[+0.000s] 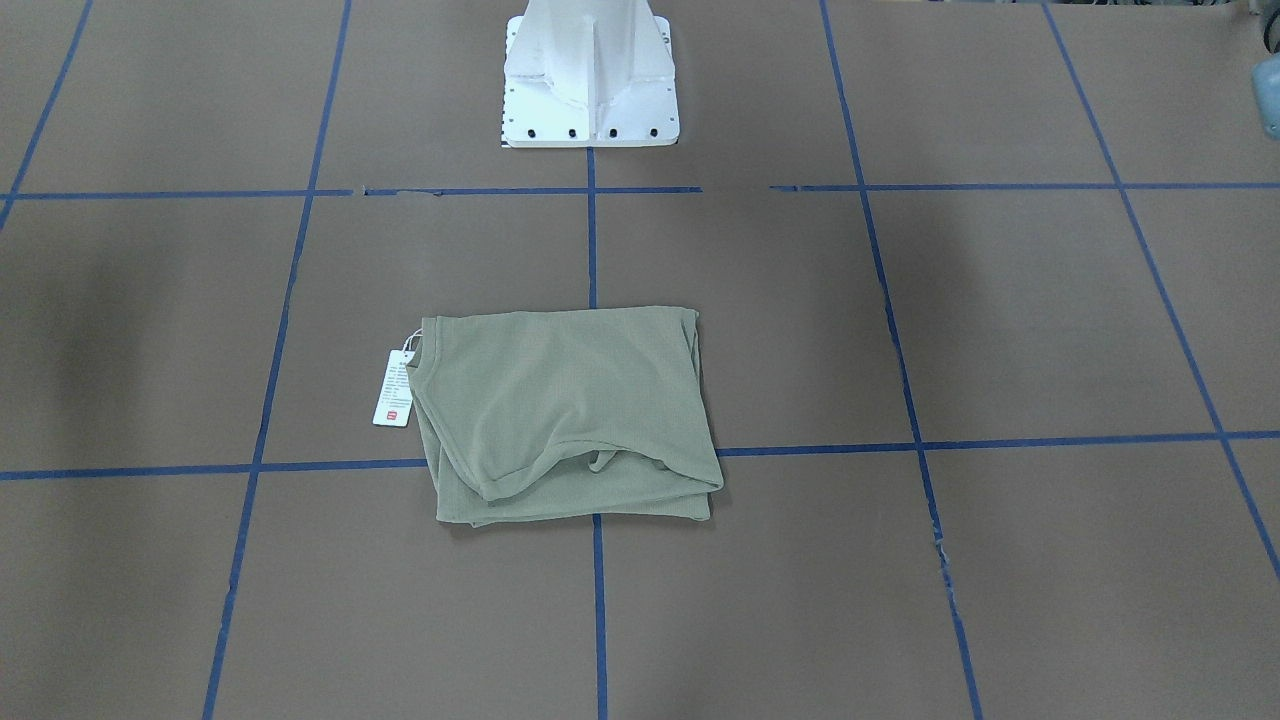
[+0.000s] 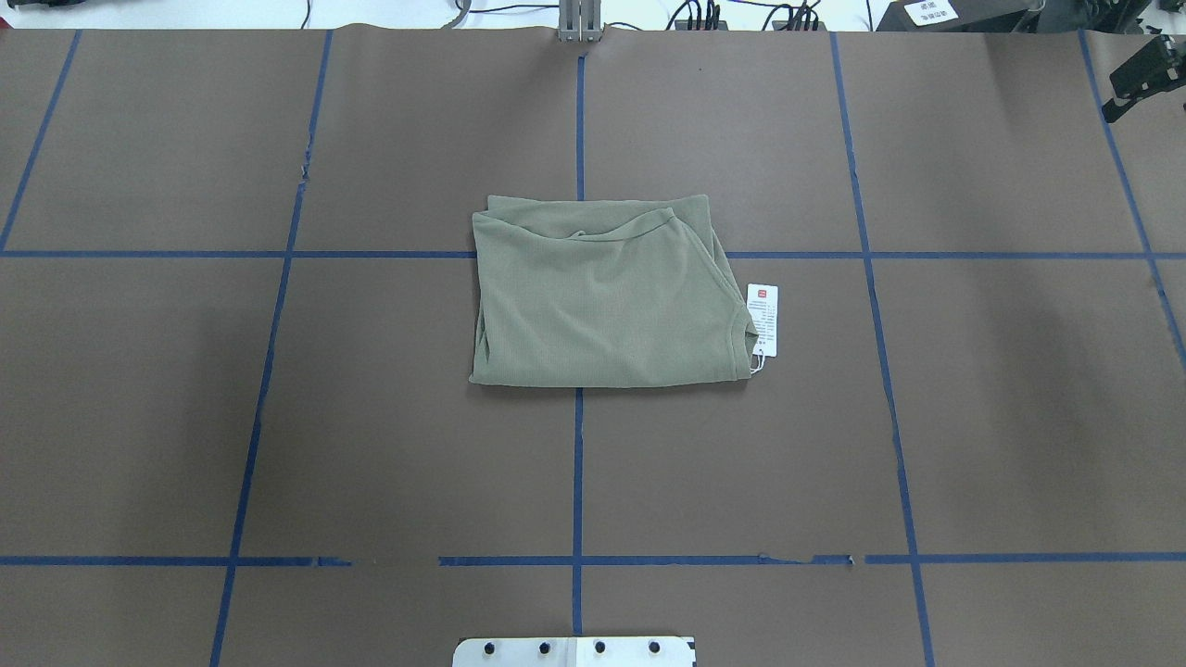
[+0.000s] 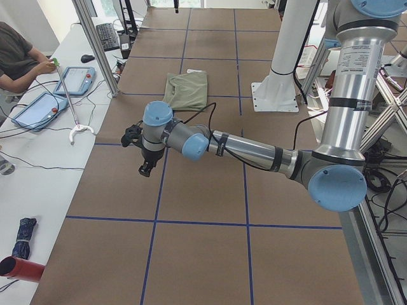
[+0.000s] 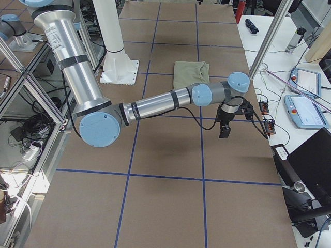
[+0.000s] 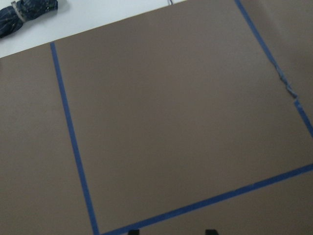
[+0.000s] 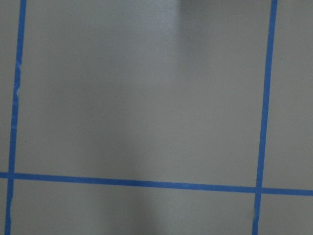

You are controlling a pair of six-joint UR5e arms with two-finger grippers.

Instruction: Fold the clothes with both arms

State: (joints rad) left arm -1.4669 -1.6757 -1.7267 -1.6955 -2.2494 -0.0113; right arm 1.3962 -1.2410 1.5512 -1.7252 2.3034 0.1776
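Overhead exterior view: the sage-green knit shirt lies folded into a rough rectangle at the centre of the brown paper-covered surface, over a crossing of the blue tape grid lines. Its white card hang tag with a red mark lies flat on the surface, at the shirt's edge on the robot's right.

The grey-and-silver left arm reaches out low. The left gripper points down over bare surface, well apart from the shirt. In the left wrist view two dark fingertips barely show at the bottom edge, and the jaws appear to stand apart.

The right arm reaches out likewise at the opposite end. The right gripper points down over bare surface. State of its jaws: wide open.
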